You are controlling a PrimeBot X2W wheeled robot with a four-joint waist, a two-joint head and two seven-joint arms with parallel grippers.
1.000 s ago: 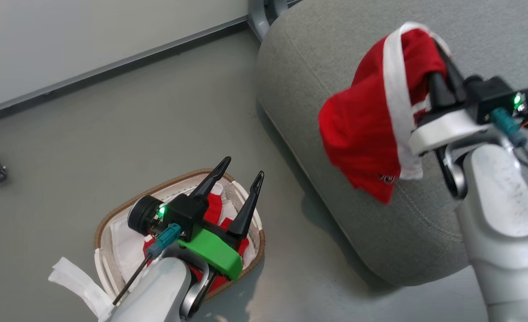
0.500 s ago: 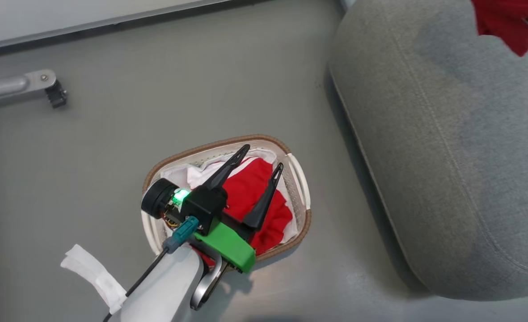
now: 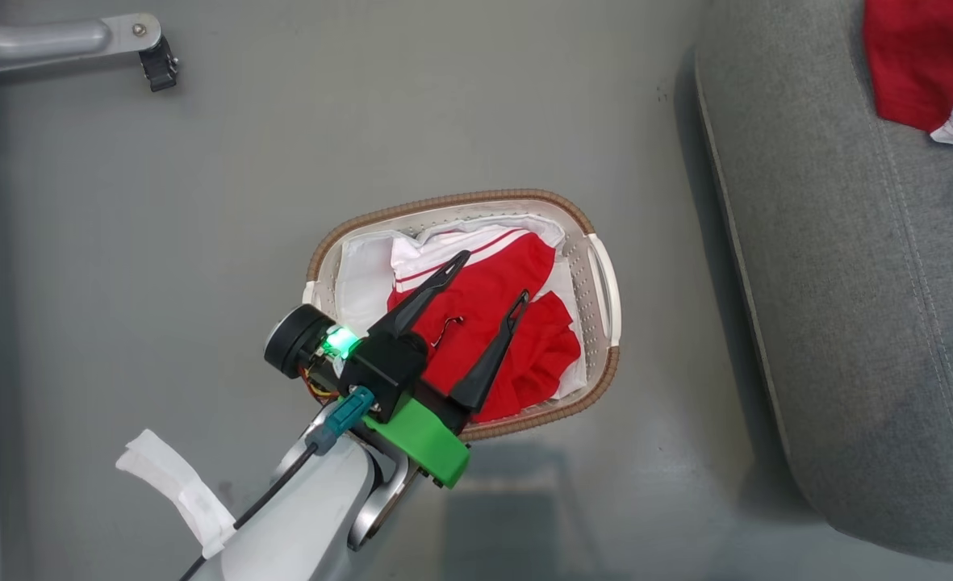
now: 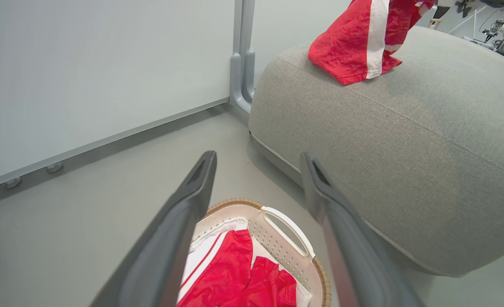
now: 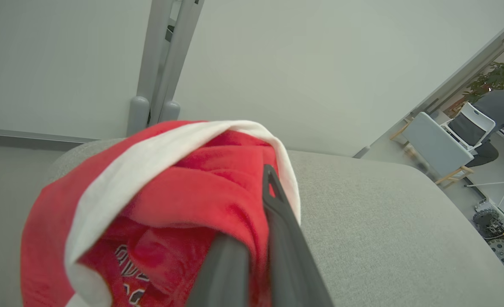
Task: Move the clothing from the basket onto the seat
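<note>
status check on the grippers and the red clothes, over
Left gripper open, above the basket. Right gripper shut on one red garment over the seat. Second red garment in the basket, on the white liner; nothing on top.

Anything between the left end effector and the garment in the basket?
Nothing visible. The left end effector hangs open above the red garment, which lies uncovered on top of the white liner in the basket.

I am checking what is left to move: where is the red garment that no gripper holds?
In the head view the garment lies in the basket, left of the seat, under the open left gripper.
</note>
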